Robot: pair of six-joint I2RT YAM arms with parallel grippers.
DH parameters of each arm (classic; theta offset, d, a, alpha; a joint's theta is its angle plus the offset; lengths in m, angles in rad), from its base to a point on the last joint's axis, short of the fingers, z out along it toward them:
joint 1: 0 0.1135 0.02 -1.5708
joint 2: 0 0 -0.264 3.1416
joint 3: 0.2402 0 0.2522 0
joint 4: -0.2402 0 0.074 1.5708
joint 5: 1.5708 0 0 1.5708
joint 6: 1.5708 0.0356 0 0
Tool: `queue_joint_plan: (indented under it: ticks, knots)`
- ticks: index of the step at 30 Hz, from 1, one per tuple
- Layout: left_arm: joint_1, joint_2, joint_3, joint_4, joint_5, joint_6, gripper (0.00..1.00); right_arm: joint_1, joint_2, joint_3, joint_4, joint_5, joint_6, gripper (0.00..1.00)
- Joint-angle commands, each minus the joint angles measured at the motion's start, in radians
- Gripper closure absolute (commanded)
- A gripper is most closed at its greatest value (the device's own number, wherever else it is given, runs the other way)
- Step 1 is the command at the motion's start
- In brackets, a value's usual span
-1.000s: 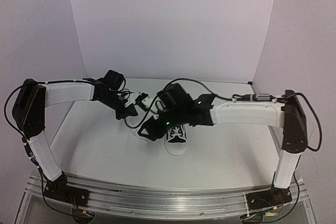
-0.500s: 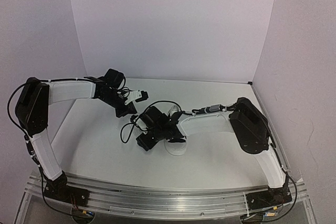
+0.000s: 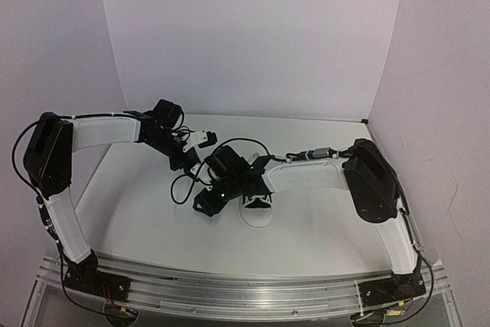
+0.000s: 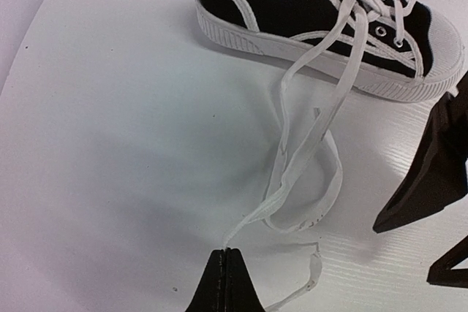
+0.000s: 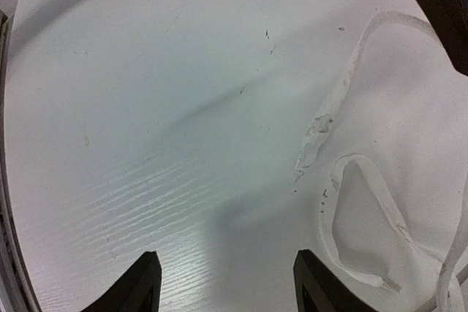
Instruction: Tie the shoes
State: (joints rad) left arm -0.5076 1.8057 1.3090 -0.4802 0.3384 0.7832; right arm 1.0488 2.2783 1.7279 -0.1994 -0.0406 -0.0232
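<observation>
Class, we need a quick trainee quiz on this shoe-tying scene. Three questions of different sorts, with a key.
1. True or false: the right gripper is shut on the white lace.
2. What is the left gripper pinching? A) the white lace B) the toe cap C) the tongue
3. Short answer: has the sneaker been tied in a bow?

Key: 1. False: it is open with nothing between its fingers. 2. A. 3. No: the laces trail loose across the table.
</observation>
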Motion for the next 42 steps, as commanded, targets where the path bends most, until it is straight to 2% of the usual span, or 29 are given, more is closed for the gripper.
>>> queue_joint_plan:
  ticks: [1,8,15,22,24,27,28,30,32,42]
  knots:
    - [0.002,0.007,0.040,-0.003,0.021,-0.014,1.00,-0.040,-0.014,0.042,0.054,-0.040,0.003,0.37]
    - [0.001,0.014,0.045,-0.004,0.024,-0.018,1.00,-0.069,0.079,0.091,0.048,-0.034,0.005,0.38]
    - [0.003,0.030,0.046,-0.004,0.000,-0.017,1.00,-0.071,0.090,0.004,0.031,0.022,0.043,0.41]
    - [0.006,0.056,0.056,-0.004,-0.007,-0.014,1.00,-0.077,0.130,0.000,0.003,0.075,0.072,0.44]
    - [0.006,0.058,0.058,-0.005,-0.009,-0.012,1.00,-0.077,0.124,-0.018,0.002,0.059,0.077,0.56]
    - [0.007,0.061,0.062,-0.010,-0.009,-0.012,1.00,-0.072,0.099,-0.059,0.003,0.050,0.072,0.95]
    - [0.007,0.062,0.065,-0.013,-0.009,-0.012,1.00,-0.067,0.083,-0.073,0.003,0.051,0.061,0.98]
    - [0.007,0.063,0.071,-0.022,-0.008,-0.013,1.00,-0.059,0.043,-0.097,0.002,0.049,0.041,1.00]
    - [0.007,0.062,0.077,-0.040,0.003,-0.007,1.00,-0.051,-0.005,-0.117,0.000,-0.019,0.031,1.00]
    - [-0.040,0.009,-0.016,-0.110,0.163,0.034,1.00,-0.058,-0.296,-0.237,0.004,-0.290,0.184,1.00]
